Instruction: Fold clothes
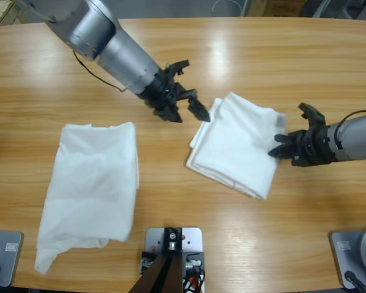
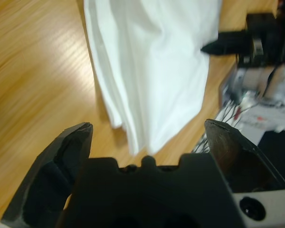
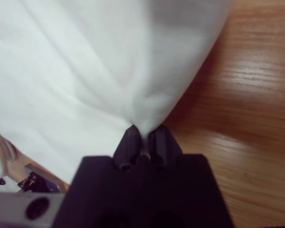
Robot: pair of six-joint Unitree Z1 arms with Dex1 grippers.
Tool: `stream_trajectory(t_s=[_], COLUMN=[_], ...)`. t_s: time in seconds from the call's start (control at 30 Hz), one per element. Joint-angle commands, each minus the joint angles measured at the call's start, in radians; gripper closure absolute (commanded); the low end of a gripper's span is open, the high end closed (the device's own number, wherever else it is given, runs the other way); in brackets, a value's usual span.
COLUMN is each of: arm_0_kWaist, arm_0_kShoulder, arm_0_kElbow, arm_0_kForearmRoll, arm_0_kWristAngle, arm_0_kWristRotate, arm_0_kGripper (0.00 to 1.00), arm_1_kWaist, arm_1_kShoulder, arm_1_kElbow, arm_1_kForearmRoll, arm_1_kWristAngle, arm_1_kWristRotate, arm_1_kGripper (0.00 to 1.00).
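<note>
A folded white shirt [image 1: 238, 143] lies right of the table's middle as a thick rectangular bundle. My left gripper [image 1: 190, 91] hovers open at the bundle's upper left corner. In the left wrist view the gripper [image 2: 148, 126] has its jaws spread wide with nothing between them, and the shirt [image 2: 152, 61] lies just ahead. My right gripper [image 1: 283, 143] is at the bundle's right edge. In the right wrist view it [image 3: 145, 133] is shut on a pinch of the shirt's fabric [image 3: 85, 71]. A second white shirt [image 1: 91, 183] lies loosely folded at the left.
The wooden table [image 1: 244, 49] runs wide behind both arms, and a dark cable [image 1: 91, 73] trails under the left arm. The right gripper [image 2: 223, 45] shows beyond the bundle in the left wrist view. Bare wood [image 1: 165, 165] separates the two shirts.
</note>
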Motion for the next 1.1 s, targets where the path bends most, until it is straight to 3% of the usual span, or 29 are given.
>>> stream_trajectory(t_s=[0.03, 0.2, 0.43, 0.47, 0.53, 0.7, 0.83, 1.0, 1.1], arm_0_kWaist=[-0.013, -0.039, -0.041, -0.032, -0.015, 0.048, 0.117, 0.039, -0.006], arm_0_kShoulder=[0.106, 0.116, 0.158, 0.160, 0.159, 0.134, 0.094, 0.079, 0.086], arm_0_kElbow=[0.132, 0.111, 0.090, 0.102, 0.118, 0.164, 0.269, 0.217, 0.176], arm_0_kForearmRoll=[-0.188, -0.204, -0.255, -0.267, -0.281, -0.343, -0.339, -0.281, -0.260], arm_0_kWristAngle=[-0.033, -0.029, -0.146, -0.176, -0.217, -0.259, -0.209, -0.013, 0.032], arm_0_kWristRotate=[-0.221, -0.282, -0.316, -0.320, -0.329, -0.300, -0.264, -0.264, -0.243], arm_0_kGripper=[0.176, 0.037, 0.207, 0.191, 0.010, 0.000, 0.079, 0.131, 0.129], arm_1_kWaist=[0.017, 0.017, 0.017, 0.017, 0.017, 0.017, 0.017, 0.017, 0.017], arm_1_kShoulder=[-0.002, -0.020, -0.036, -0.041, -0.046, -0.047, -0.053, -0.053, -0.057], arm_1_kElbow=[-0.013, -0.013, -0.012, -0.012, -0.012, -0.012, -0.012, -0.017, -0.015], arm_1_kForearmRoll=[0.041, 0.054, 0.057, 0.057, 0.057, 0.057, 0.061, 0.071, 0.075], arm_1_kWristAngle=[-0.019, -0.024, -0.032, -0.032, -0.032, -0.033, -0.037, -0.039, -0.039], arm_1_kWristRotate=[-0.015, -0.016, -0.016, -0.016, -0.016, -0.016, -0.016, -0.016, -0.016], arm_1_kGripper=[1.000, 1.000, 1.000, 1.000, 1.000, 1.000, 1.000, 1.000, 1.000])
